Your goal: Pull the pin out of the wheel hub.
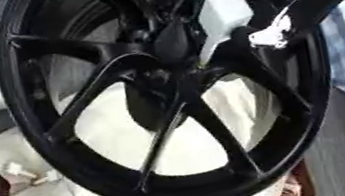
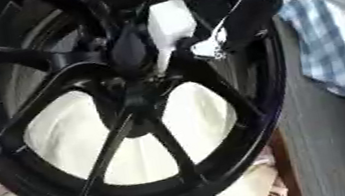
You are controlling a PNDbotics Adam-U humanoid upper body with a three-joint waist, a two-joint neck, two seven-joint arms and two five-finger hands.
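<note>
The black wheel hub point(image 1: 167, 96) filled the frame; the right robot hand point(image 1: 302, 8) reached in at upper right, its finger state unclear.

Black wheel hub point(image 1: 166, 91), apparently blue-checked cloth point(image 2: 326, 42)

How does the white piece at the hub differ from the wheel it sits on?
The white piece is pale and blocky with a narrow lower end; the wheel is glossy black, round and spoked. The piece is small and sits near the centre; the wheel fills the view. Only the piece stands tilted.
</note>
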